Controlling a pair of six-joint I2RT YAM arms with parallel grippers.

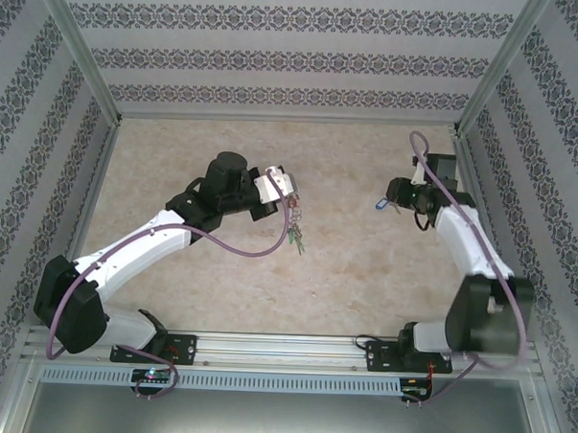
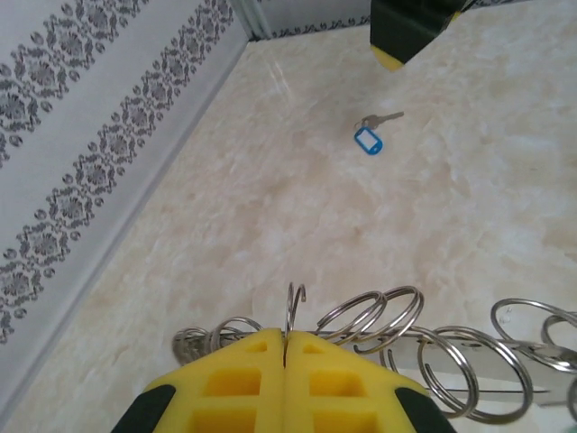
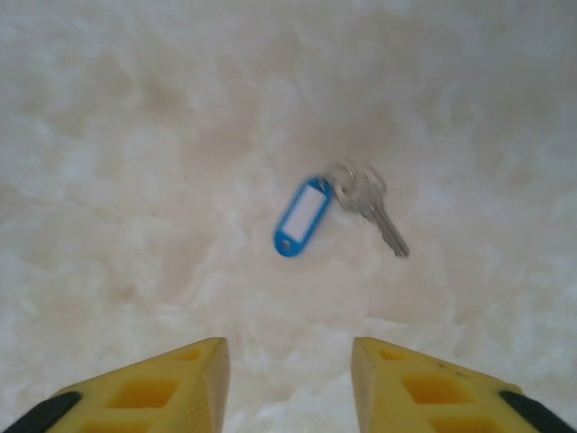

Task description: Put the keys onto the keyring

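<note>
**A:** Yellow fingers (image 3: 153, 388) of the right gripper (image 3: 288, 383) first: parted, middling gap, nothing between them.

**B:** Target?

**A:** Blue-tagged key (image 3: 338, 212), flat on the table (image 3: 135, 135). It lies straight ahead of the fingertips, apart from them, and a touch toward the finger on the wrist view's right.

**B:** Long axis?

**A:** Blade runs diagonal, tip pointing back toward that same finger. The tag slants the other way from the small ring joining them. The jaw line squares with neither, so I judge a wrist turn is needed before going down.

**B:** Other arm?

**A:** Left gripper (image 2: 287, 361) is pinched tight on a thin wire loop of the keyring (image 2: 487, 338). Can't tell if that loop is the big ring or a small split ring. It's well apart from the blue-tagged key, on the left arm's side. Strung keys (image 1: 295, 238) dangle under it.

**B:** Nearer arm?

**A:** Right, clearly. In the top view the right gripper sits just beside the blue-tagged key, and the left is far off.

**B:** So?

**A:** My read: right picks, left presents the keyring.
</note>
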